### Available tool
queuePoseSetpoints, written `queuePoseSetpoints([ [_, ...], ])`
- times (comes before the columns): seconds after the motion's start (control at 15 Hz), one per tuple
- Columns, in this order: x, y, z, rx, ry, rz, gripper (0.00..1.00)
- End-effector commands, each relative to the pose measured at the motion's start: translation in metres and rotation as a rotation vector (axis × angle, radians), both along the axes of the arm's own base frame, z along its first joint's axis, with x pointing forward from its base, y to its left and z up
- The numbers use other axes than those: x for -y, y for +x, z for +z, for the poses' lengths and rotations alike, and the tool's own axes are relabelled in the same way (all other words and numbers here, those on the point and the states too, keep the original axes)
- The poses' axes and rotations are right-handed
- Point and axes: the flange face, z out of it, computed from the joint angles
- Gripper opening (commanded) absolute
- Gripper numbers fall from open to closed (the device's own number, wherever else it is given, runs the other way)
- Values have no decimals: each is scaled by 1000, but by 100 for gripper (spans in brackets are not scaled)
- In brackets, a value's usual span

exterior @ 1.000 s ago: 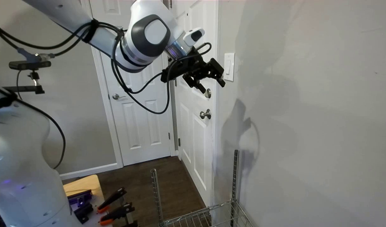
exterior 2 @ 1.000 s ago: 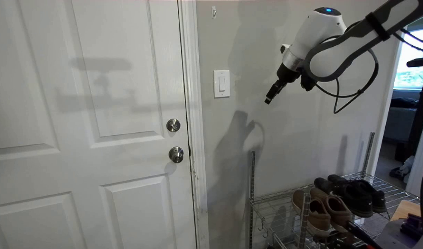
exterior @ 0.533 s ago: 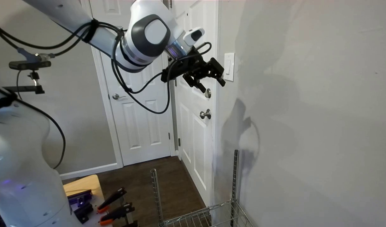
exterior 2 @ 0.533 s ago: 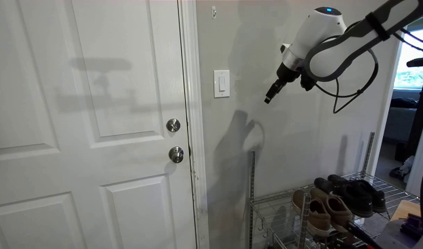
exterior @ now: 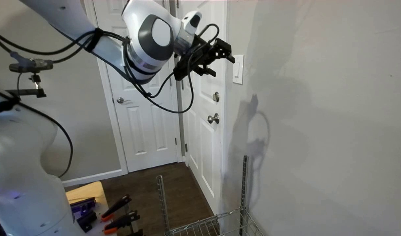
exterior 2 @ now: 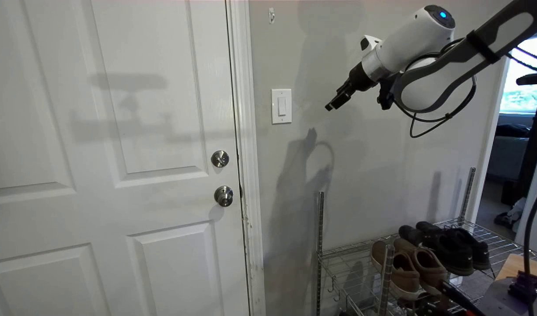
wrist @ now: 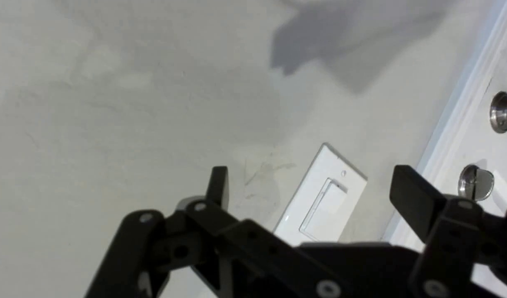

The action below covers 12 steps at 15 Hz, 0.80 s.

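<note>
Wrist view shows us the gripper (wrist: 315, 190) spread wide and empty, but askew to the rocker light switch (wrist: 325, 209), so advancing might scrape this switch.

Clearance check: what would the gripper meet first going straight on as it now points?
Likely the wall, at or near the light switch: in the wrist view, the switch shows within the spread of the open gripper. Depth is unclear, so I can't tell whether switch or bare wall comes first.
</note>
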Motion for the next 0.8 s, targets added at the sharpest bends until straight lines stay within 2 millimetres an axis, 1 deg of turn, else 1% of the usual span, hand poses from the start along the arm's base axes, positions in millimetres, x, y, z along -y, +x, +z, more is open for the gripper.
queuePoseSetpoints([
  [0.0, 5, -11, 3, 101, -33, 30, 100],
  [0.07, 6, -12, 2, 117, -36, 29, 100],
  [0.13, 5, -4, 4, 85, -11, 20, 100],
  [0.33, 5, -4, 4, 87, -13, 19, 100],
  [0.6, 6, -4, 4, 87, -12, 19, 100],
  [0.73, 2, -10, 4, 92, -3, 24, 100],
])
